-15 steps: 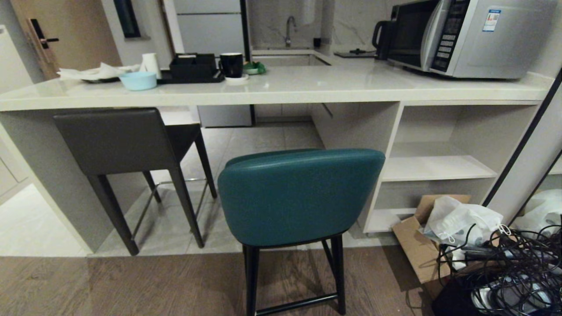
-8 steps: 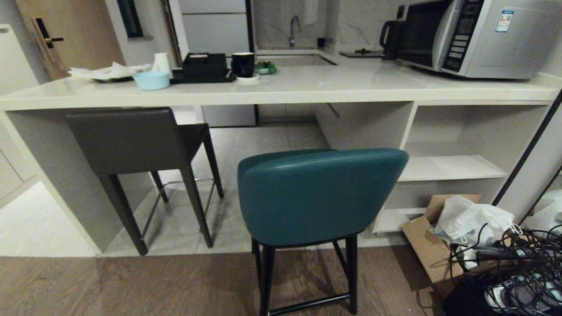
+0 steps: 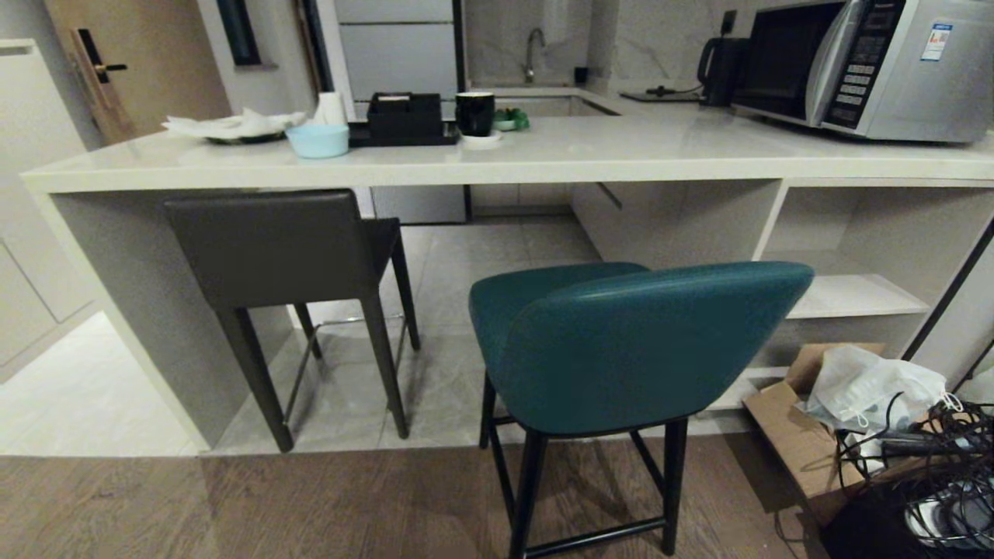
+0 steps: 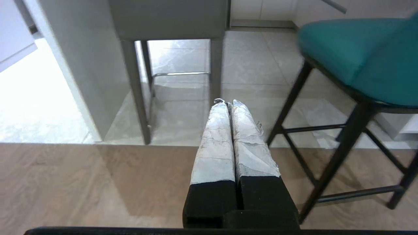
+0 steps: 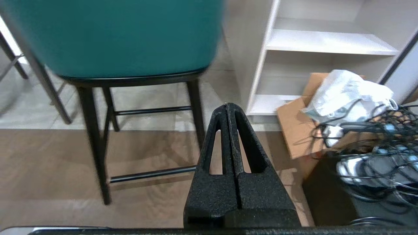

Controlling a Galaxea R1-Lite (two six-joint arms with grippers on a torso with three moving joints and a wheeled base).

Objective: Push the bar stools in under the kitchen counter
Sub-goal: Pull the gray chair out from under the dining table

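Teal stool (image 3: 637,349) stands near, well out from the kitchen counter (image 3: 497,159); grey stool (image 3: 279,256) is tucked under at the left. Both left gripper (image 4: 228,104) and right gripper (image 5: 227,107) are pinched closed, empty. Best to square up behind the teal back and push straight.

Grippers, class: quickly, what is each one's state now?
Left gripper: jaws closed, holding nothing.
Right gripper: jaws closed, holding nothing.
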